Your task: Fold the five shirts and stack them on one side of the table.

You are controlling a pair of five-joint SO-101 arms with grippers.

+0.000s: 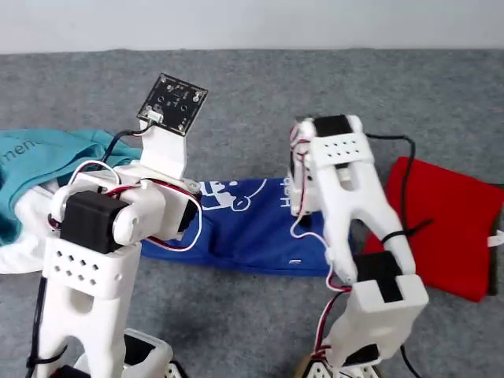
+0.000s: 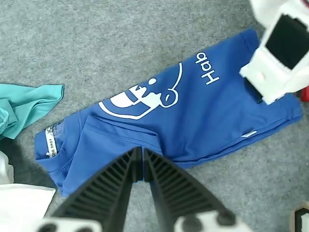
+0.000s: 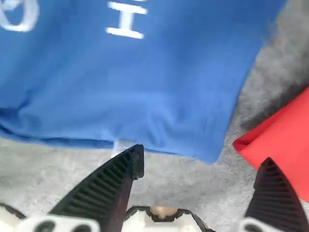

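A blue shirt (image 1: 252,224) with white print lies folded into a long strip across the middle of the grey table. In the left wrist view my left gripper (image 2: 142,153) is shut with nothing in it, its tips over the blue shirt's (image 2: 193,111) near edge by a folded sleeve. My right gripper (image 3: 203,157) stands open above the corner of the blue shirt (image 3: 145,82), beside the red shirt (image 3: 285,145). The red shirt (image 1: 441,220) lies folded at the right. A teal shirt (image 1: 47,157) and a white shirt (image 1: 20,236) lie crumpled at the left.
The right arm's white body (image 2: 280,53) hangs over the far end of the blue shirt. Bare grey table (image 1: 315,87) stretches behind the shirts. The teal shirt (image 2: 24,106) and white shirt (image 2: 19,208) lie close to the blue one's collar end.
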